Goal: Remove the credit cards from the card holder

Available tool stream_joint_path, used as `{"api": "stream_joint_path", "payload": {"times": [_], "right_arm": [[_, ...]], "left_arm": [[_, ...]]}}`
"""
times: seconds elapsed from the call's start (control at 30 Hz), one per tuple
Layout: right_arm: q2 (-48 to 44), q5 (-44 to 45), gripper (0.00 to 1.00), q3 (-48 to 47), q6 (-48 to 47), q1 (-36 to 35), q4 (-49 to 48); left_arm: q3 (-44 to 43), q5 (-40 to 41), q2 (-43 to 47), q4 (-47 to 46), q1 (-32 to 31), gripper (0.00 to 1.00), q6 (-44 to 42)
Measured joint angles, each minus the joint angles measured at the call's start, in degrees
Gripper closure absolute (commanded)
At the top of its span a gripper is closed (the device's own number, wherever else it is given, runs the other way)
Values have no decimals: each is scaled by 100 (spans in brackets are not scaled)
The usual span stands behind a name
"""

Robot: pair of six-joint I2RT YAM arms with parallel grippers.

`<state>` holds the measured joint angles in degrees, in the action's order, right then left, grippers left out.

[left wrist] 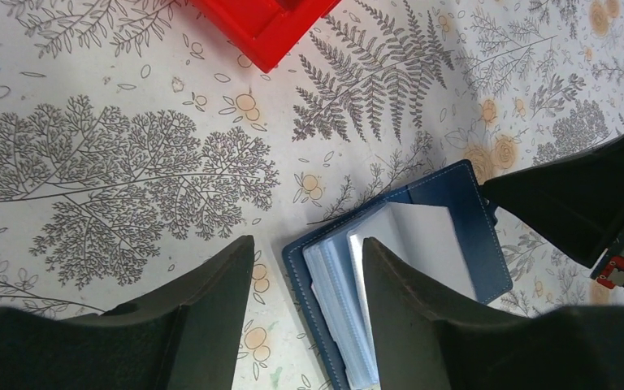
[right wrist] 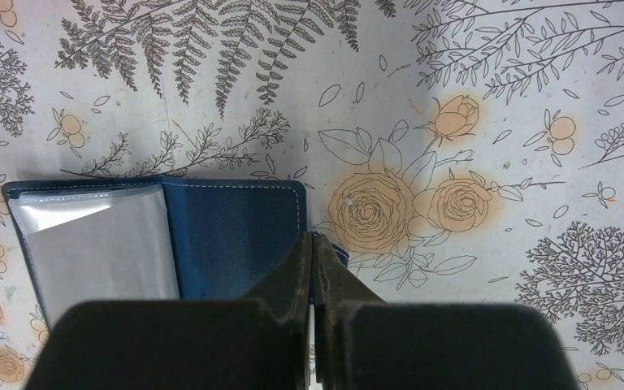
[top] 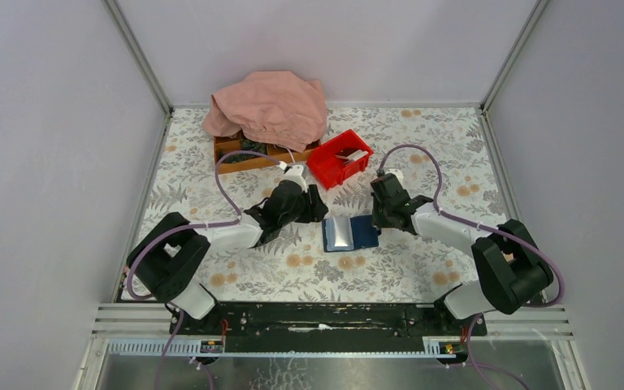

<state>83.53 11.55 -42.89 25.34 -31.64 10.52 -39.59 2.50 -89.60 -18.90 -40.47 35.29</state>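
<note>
The card holder lies open at the top view's centre, credit cards in its sleeves. My right gripper, fully closed, seems to pin its right flap as an anchor. My left gripper, half-spread and empty, straddles the sleeves to pinch one.

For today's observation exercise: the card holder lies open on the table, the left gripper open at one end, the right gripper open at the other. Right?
One slip: the right gripper is shut, jaws together at the card holder's edge, as the right wrist view shows. The rest stands: holder open on the table, left gripper open at its other end.
</note>
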Motion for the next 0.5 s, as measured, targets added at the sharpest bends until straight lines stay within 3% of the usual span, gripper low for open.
{"api": "stream_joint_path", "payload": {"times": [0.13,0.23,0.37,0.47,0.5], "right_arm": [[79,-4,100,0,46,22,-59],[153,-17,100,0,63,31,-111],[234,-24,100,2,70,31,-184],[282,-24,100,7,74,31,-232],[289,-26,100,11,76,31,-245]], "left_arm": [[-33,-114,-83,4,0,40,0],[-87,-219,-133,7,0,47,-4],[-212,-376,-249,20,-26,73,-50],[-310,-660,-393,33,-59,99,-153],[-315,-761,-428,31,-70,100,-166]]}}
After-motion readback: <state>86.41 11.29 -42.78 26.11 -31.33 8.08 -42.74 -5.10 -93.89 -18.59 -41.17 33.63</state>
